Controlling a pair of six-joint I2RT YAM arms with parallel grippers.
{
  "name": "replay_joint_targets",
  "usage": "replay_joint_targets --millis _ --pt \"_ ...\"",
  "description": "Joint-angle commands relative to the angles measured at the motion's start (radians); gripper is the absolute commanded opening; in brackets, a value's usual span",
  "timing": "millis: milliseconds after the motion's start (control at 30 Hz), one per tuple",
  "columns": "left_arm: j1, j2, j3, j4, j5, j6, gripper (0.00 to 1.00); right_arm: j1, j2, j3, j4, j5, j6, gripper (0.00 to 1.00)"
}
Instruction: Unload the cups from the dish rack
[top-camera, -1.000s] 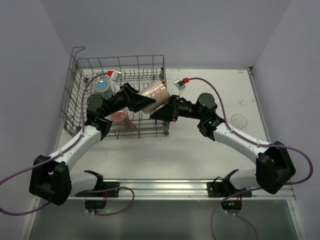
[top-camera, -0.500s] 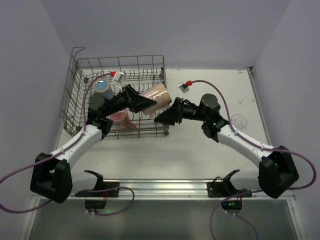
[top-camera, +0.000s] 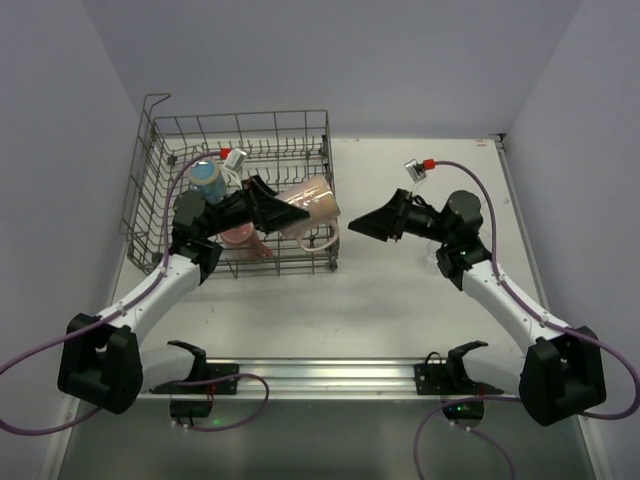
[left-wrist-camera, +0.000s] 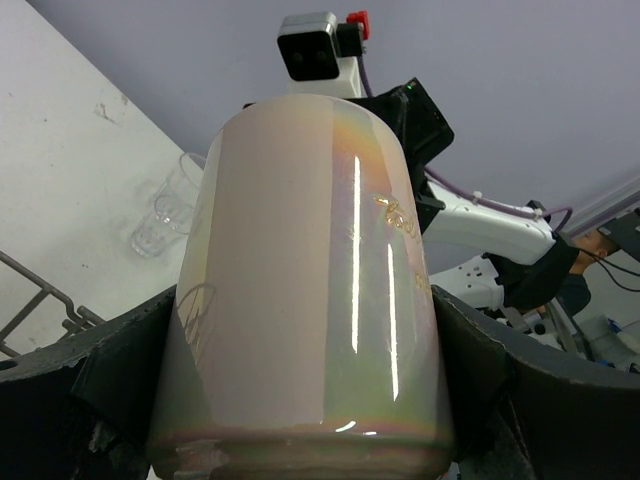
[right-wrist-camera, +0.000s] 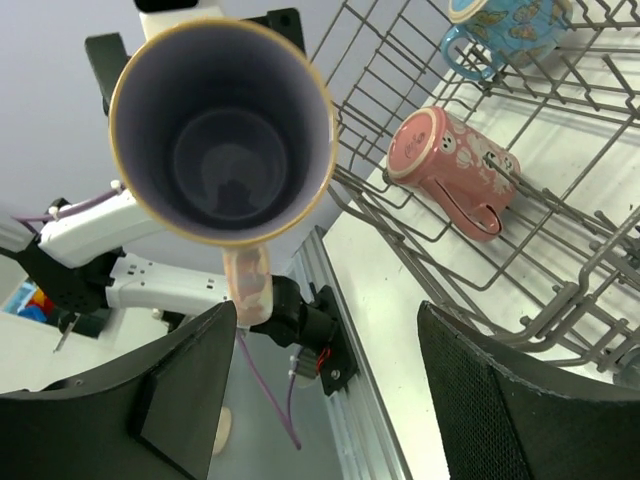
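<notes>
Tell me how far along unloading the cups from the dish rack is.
Done, it seems: a clear glass tumbler stands on the table, right of the dish rack. In hand: the left gripper is shut on the pale pink-cream mug, held tilted over the rack's right wall. Left: a pink mug upside down and a blue mug sit in the rack. The right gripper is open and empty.

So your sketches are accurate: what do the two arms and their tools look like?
The left arm and right arm match: white tubular links, chunky black joints. The left tool and right tool are black wedges. A purple cable runs along each arm, past a silver camera with a red cap.
</notes>
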Motion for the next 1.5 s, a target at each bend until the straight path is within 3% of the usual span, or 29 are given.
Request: replay_joint_targets --millis 0,233,733,1167,1467 --pt "0.008 -0.071 0.015 0.075 0.042 0.0 0.0 -0.021 -0.029 0.051 -0.008 -0.062 0.023 0.74" --pt "0.008 -0.091 -0.004 0.03 0.077 0.038 0.0 -0.024 -0.041 0.2 -0.181 -0.091 -0.091 0.63" --pt "-0.003 -0.073 -0.028 0.068 0.077 0.018 0.0 -0.003 0.0 0.286 -0.117 -0.161 -0.035 0.57" --pt "-0.033 -0.056 -0.017 0.07 0.065 0.02 0.0 0.141 0.149 0.415 -0.139 -0.117 -0.042 0.54" --pt "-0.052 -0.048 -0.008 0.076 0.059 0.02 0.0 0.198 0.21 0.432 -0.062 -0.118 0.006 0.43"
